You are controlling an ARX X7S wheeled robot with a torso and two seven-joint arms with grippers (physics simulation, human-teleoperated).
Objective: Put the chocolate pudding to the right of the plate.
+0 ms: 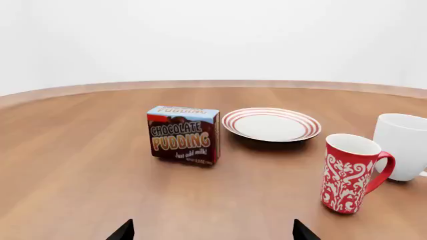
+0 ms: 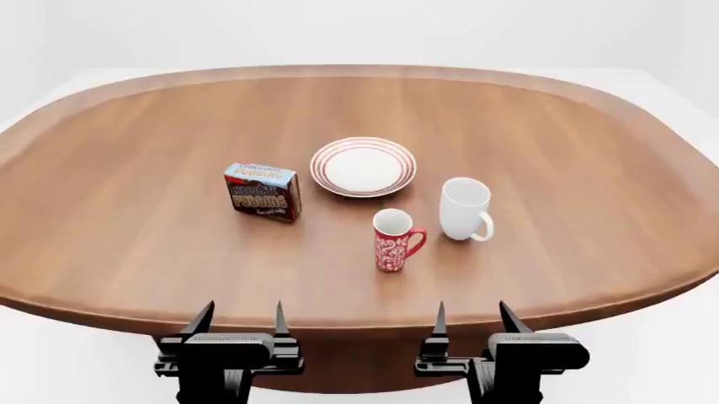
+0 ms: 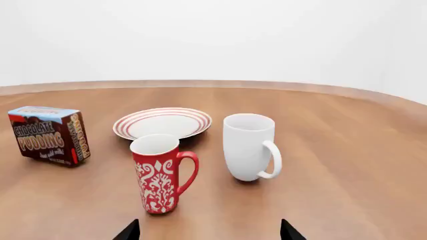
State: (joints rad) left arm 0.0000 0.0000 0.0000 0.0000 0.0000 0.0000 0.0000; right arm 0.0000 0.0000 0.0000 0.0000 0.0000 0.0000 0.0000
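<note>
The chocolate pudding (image 2: 262, 192) is a small brown carton with a light blue top, standing upright on the table just left of the plate (image 2: 363, 167), a white plate with red rings. The carton (image 1: 184, 134) and the plate (image 1: 271, 124) show ahead in the left wrist view, and again in the right wrist view as carton (image 3: 49, 135) and plate (image 3: 162, 123). My left gripper (image 2: 239, 321) and right gripper (image 2: 472, 320) hover side by side at the table's near edge, both open and empty, well short of the carton.
A red patterned mug (image 2: 395, 240) stands in front of the plate, and a plain white mug (image 2: 466, 209) stands to its right. The wooden oval table (image 2: 584, 168) has bare wood right of the plate, behind the white mug.
</note>
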